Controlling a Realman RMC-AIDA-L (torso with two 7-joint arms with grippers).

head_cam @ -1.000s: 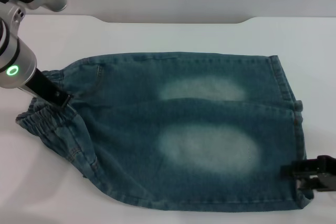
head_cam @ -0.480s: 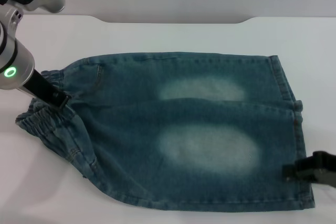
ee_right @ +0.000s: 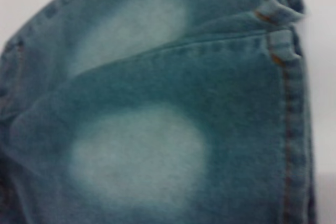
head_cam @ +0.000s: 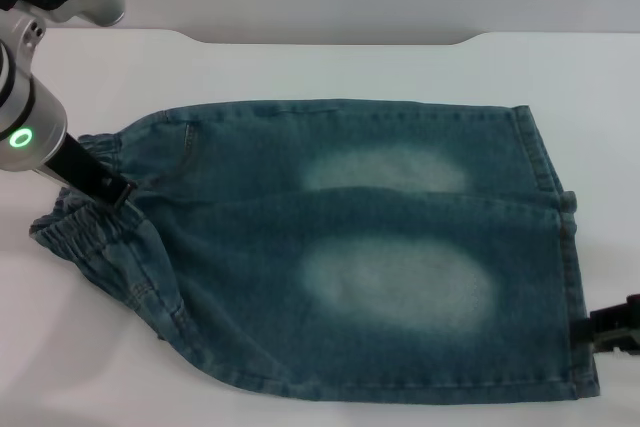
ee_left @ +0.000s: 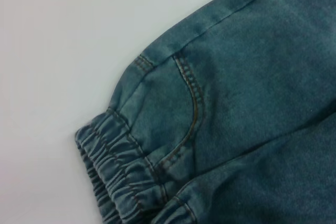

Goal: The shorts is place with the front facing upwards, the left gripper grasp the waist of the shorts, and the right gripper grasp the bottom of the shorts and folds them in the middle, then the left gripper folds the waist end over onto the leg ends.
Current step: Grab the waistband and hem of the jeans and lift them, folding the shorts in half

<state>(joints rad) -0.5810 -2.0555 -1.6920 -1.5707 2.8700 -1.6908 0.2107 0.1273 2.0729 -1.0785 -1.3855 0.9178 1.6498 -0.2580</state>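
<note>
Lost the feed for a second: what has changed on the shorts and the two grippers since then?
The right gripper has slid outward from the leg hems toward the robot's right, leaving the fabric. The left gripper stays at the elastic waist. The shorts lie as before.

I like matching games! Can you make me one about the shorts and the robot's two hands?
Things:
1. left end effector
2. right end effector
3. elastic waistband
4. bleached ovals

Places:
A. middle of the shorts
B. beside the leg hems, at the picture's right edge
C. on the waist end
D. bunched at the shorts' left end

Pairs: 1-C, 2-B, 3-D, 4-A
</note>
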